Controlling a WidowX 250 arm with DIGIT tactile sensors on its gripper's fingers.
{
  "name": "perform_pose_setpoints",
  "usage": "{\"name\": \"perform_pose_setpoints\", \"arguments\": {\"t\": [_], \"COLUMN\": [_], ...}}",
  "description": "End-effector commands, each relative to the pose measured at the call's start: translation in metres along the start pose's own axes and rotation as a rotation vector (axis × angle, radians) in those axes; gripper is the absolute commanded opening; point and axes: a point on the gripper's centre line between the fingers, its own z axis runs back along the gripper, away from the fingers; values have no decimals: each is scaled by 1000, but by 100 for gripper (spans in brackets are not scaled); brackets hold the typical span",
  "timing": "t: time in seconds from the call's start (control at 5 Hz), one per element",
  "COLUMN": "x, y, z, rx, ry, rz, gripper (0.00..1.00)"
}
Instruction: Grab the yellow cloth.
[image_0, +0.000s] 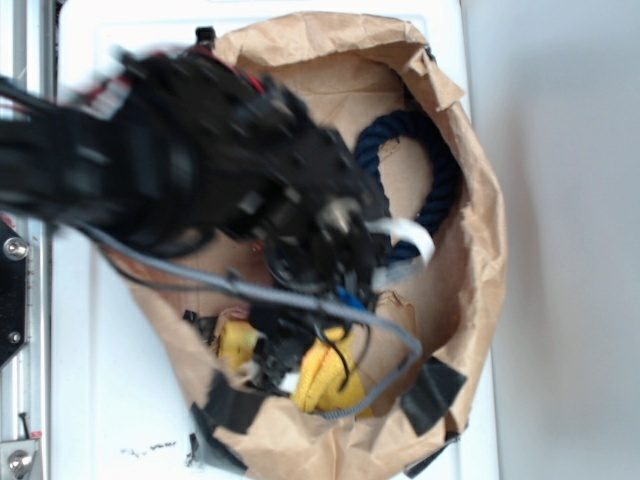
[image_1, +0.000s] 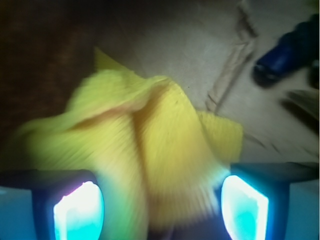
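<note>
The yellow cloth lies crumpled and folded on the brown paper floor, filling the middle of the wrist view. My gripper is open, its two glowing pads standing wide apart on either side of the cloth's near part. The picture is blurred, so I cannot tell whether the pads touch the fabric. In the exterior view the black arm hangs over the bag, and the gripper is low at the bag's front with the yellow cloth showing on both sides of it.
A brown paper bag with rolled-down walls surrounds everything. A navy rope curls at the back right, also visible in the wrist view as the navy rope. A white strip lies near the rope. Black tape patches the front rim.
</note>
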Motion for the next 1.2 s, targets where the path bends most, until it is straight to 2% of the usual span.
{"name": "perform_pose_setpoints", "arguments": {"t": [0.0,0.2,1.0], "x": [9,10,4], "y": [1,7,16], "z": [0,5,37], "rx": [26,41,-16], "ry": [-9,-41,-102], "rz": [-33,-4,27], "gripper": [100,0,0]}}
